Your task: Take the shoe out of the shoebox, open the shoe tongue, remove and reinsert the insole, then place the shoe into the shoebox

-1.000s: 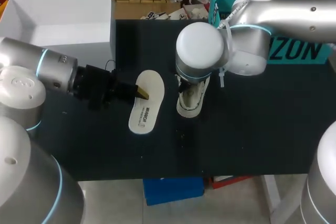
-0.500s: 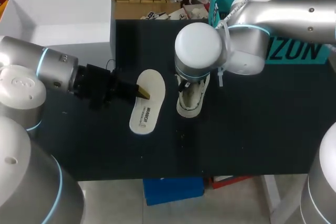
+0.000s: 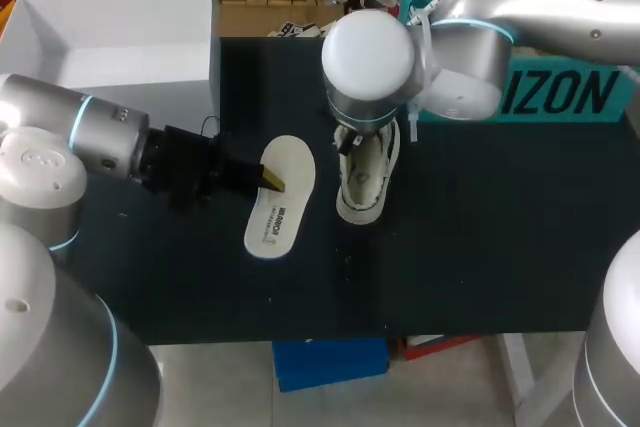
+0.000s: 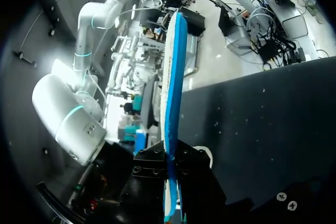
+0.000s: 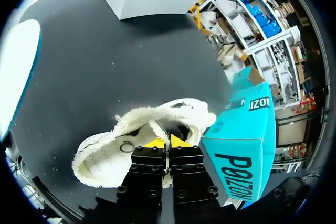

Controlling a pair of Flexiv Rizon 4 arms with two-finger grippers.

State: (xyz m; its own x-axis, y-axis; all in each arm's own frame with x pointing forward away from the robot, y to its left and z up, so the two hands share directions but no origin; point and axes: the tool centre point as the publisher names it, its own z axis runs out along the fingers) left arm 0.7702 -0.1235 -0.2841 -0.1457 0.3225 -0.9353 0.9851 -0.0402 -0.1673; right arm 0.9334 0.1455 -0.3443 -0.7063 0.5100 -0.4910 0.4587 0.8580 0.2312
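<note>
A cream insole point(image 3: 278, 197) hangs well above the black table, with my left gripper point(image 3: 268, 177) shut on its edge. In the left wrist view the insole point(image 4: 172, 77) stands edge-on between the fingers and shows its blue underside. The white knitted shoe point(image 3: 365, 182) lies to the right of the insole. My right arm's wrist point(image 3: 370, 67) hovers over the shoe's back end and hides its gripper there. In the right wrist view my right gripper point(image 5: 167, 141) has its yellow tips pressed together at the opening of the shoe point(image 5: 115, 145), pinching the tongue. The white shoebox point(image 3: 110, 37) stands open at the back left.
A teal box point(image 3: 560, 97) stands at the back right, close beside the shoe and my right arm. It also shows as the teal box point(image 5: 239, 145) in the right wrist view. Bare black table point(image 3: 480, 237) stretches across the front and right.
My right gripper has closed at the shoe's opening, and the right arm has drawn back and a little left, uncovering more of the shoe. The left arm and the insole have stayed put.
</note>
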